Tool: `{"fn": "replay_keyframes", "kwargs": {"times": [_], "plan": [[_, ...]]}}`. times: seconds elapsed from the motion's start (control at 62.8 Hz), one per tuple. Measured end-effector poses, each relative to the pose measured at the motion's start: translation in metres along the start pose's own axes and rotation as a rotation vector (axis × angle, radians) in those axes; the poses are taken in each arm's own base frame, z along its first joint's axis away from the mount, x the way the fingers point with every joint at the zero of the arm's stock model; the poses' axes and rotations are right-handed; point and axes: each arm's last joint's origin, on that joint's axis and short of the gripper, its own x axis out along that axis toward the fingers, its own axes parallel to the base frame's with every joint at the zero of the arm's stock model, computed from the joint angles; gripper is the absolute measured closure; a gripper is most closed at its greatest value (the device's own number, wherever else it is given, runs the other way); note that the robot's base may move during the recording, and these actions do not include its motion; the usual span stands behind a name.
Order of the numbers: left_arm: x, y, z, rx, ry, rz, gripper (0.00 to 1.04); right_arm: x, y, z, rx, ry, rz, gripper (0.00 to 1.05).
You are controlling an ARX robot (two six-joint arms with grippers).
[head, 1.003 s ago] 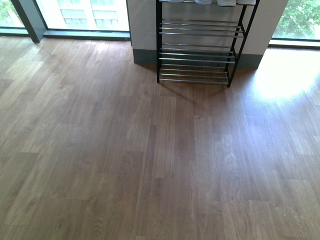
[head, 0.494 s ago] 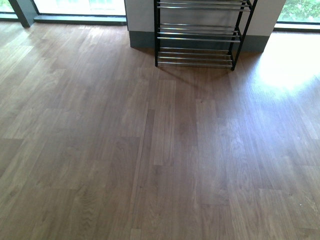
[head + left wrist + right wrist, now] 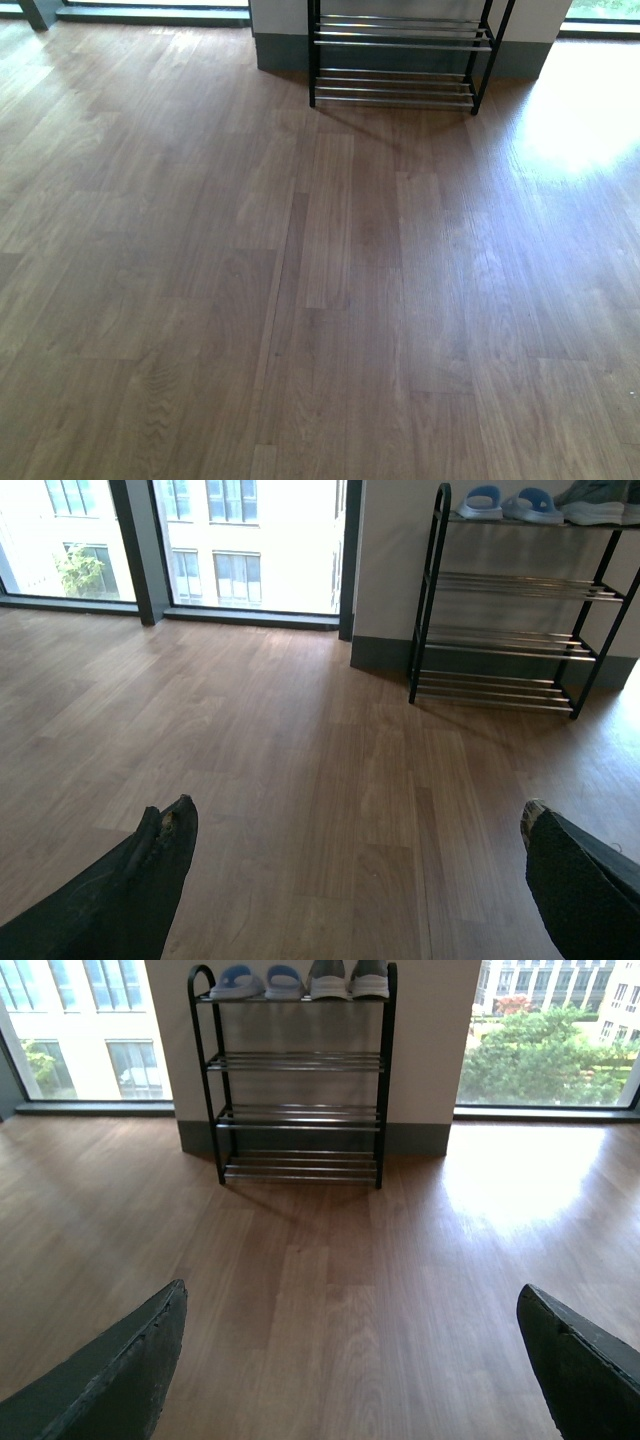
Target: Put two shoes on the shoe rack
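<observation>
Both pairs sit up on the top shelf of the shoe rack (image 3: 300,1080): slides (image 3: 253,982) beside sneakers (image 3: 348,978), so I judge the placing done. My right pincer (image 3: 345,1360) is spread wide, empty, and my left pincer (image 3: 355,880) is spread wide and empty too. The rack stands well apart from both, across bare wooden floor (image 3: 320,300). Next, I'd say, only parking the arms; no shoe left on the floor in view.

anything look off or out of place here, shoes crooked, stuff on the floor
Nothing stands out. The slides and sneakers sit side by side on the top shelf of the shoe rack, which stands upright. Both grippers, left and right, are open.
</observation>
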Motion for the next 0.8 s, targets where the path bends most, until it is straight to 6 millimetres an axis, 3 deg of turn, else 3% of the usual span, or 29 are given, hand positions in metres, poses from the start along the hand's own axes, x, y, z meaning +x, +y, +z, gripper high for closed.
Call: {"fn": "replay_keyframes", "kwargs": {"times": [0.796], "plan": [[0.0,0.0,0.0,0.0,0.0,0.0,0.09,0.0,0.0,0.0,0.0,0.0,0.0,0.09]]}}
